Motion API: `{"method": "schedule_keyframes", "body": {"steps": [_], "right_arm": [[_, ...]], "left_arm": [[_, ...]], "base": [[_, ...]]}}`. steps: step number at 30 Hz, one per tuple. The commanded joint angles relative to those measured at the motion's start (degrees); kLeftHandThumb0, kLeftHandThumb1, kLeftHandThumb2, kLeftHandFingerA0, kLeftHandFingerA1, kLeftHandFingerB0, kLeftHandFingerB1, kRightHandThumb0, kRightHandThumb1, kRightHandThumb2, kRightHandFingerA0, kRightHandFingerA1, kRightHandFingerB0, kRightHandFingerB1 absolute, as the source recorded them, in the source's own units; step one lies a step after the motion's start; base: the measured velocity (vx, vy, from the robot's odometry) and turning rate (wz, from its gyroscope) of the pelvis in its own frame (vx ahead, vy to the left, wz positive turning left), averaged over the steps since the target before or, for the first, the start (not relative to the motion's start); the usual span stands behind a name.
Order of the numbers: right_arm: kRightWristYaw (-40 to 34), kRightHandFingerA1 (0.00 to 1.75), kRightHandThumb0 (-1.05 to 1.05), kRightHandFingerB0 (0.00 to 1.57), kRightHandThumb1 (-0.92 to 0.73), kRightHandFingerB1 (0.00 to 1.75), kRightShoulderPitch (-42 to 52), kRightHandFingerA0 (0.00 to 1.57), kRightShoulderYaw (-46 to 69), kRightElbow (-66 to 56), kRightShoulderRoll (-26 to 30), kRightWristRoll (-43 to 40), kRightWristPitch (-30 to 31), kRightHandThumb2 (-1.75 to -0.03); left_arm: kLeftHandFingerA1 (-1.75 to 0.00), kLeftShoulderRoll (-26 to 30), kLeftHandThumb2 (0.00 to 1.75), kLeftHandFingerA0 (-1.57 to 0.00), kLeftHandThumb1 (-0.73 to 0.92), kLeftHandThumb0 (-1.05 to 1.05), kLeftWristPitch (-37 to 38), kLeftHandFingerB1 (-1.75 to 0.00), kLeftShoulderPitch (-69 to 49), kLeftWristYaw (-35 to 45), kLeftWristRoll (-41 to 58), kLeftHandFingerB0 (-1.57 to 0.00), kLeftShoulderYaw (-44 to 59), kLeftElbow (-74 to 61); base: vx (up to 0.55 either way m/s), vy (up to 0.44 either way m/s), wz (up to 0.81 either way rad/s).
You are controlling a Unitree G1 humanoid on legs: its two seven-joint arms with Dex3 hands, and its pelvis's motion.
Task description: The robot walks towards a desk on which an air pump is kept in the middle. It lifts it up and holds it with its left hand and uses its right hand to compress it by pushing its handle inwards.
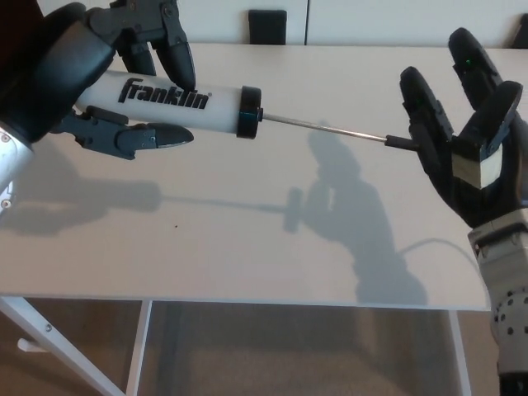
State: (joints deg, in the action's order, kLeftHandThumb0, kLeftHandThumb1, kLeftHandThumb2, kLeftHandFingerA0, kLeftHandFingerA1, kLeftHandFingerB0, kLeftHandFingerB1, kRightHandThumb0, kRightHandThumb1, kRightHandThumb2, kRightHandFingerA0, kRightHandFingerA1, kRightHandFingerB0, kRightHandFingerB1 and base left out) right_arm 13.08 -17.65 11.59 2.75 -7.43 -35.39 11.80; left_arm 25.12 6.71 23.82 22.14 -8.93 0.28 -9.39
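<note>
Two black hands frame a white air pump point(177, 106) held in the air above a pale desk point(247, 247). At the left, the robot's left hand point(132, 78) is wrapped around the pump's barrel, fingers over the top and thumb beneath, right at the printed brand name. The black end cap point(249, 112) sits clear of that grip, and a thin metal rod point(322, 126) runs out fully extended toward the right. There the right hand point(462, 132), fingers spread and clasping nothing, stands with its palm against the small dark handle point(404, 142), most of which it hides. The barrel looks like light, rigid, smooth plastic, likely to slide in a loose hold, so a firm clasp at mid-barrel seems wise; the slender rod appears liable to bend, so any push should fall squarely on the handle, along the rod's line.
</note>
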Motion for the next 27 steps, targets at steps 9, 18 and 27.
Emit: {"method": "schedule_keyframes", "body": {"steps": [9,18,27], "right_arm": [[-0.07,0.08,-0.93,0.00,-0.86,0.06,2.13,0.00,-3.72,-0.95,-1.50,1.97,0.11,-1.19],[-0.09,0.07,-0.93,0.00,-0.88,0.05,1.80,0.00,-5.17,-1.64,-1.54,2.42,-0.10,-1.20],[-1.08,0.09,-0.93,0.00,-0.85,0.06,0.89,0.00,-5.73,-1.74,-1.80,3.16,0.05,-1.19]], "left_arm": [[-1.75,0.57,0.51,-0.62,0.62,-0.01,-0.20,-1.70,-0.36,0.44,0.89,-0.50,0.01,0.06],[-1.75,0.64,0.51,-0.62,0.62,0.00,0.88,-1.70,-0.25,0.54,0.84,-0.49,-0.15,0.74],[-1.75,0.18,0.48,-0.62,0.67,0.00,1.33,-1.63,0.15,0.59,1.41,-0.47,-0.35,1.33]], "base": [[0.00,0.000,0.00],[0.00,0.000,0.00],[0.00,0.000,0.00]]}}
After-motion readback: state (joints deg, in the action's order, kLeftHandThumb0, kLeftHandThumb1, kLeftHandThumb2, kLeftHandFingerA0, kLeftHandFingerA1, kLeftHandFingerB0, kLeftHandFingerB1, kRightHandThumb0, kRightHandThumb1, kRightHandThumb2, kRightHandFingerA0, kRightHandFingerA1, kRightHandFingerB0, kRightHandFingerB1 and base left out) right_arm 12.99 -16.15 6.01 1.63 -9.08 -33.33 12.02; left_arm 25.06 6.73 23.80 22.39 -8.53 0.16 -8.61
